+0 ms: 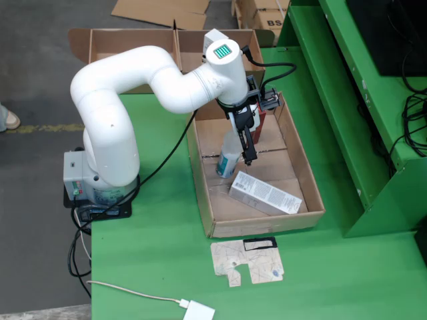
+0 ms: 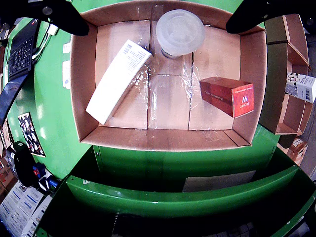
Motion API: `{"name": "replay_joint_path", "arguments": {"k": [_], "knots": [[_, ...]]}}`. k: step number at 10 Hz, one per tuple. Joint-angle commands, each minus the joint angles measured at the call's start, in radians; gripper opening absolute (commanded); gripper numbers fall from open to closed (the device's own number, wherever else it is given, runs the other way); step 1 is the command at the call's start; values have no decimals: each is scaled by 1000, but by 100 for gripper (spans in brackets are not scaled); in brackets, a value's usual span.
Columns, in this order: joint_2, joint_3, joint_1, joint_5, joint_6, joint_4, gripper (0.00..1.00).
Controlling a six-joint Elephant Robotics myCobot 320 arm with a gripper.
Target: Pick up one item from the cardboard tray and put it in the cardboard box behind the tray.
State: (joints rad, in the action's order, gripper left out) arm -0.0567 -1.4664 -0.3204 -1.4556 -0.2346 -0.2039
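Observation:
The cardboard tray [image 1: 220, 223] lies on the green table and holds three items. A clear bottle with a wide translucent lid [image 2: 180, 32] stands near its middle [image 1: 228, 160]. A long white box [image 1: 265, 193] [image 2: 118, 81] lies flat, and a red box [image 2: 227, 96] lies at the other side, mostly hidden behind the wrist in the fixed view. My gripper [image 1: 247, 150] hangs above the tray right over the bottle. In the gripper view its black fingers [image 2: 64, 17] spread wide at the top corners, open with nothing held. The cardboard box [image 1: 133, 43] sits behind the tray.
A flat cardboard scrap [image 1: 248, 261] lies in front of the tray. A white adapter with its cable [image 1: 199, 311] sits at the table's front edge. Green shelving [image 1: 373, 100] rises at the right. The arm's base [image 1: 100, 190] stands left of the tray.

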Motion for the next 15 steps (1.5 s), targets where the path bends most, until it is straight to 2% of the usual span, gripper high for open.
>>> {"name": "replay_joint_path", "arguments": {"k": [1,7,15], "knots": [[-26,26,9,1,3,-12,100],[-62,11,-33,5,-7,6,100],[-75,4,-135,39,-69,47,100]]}}
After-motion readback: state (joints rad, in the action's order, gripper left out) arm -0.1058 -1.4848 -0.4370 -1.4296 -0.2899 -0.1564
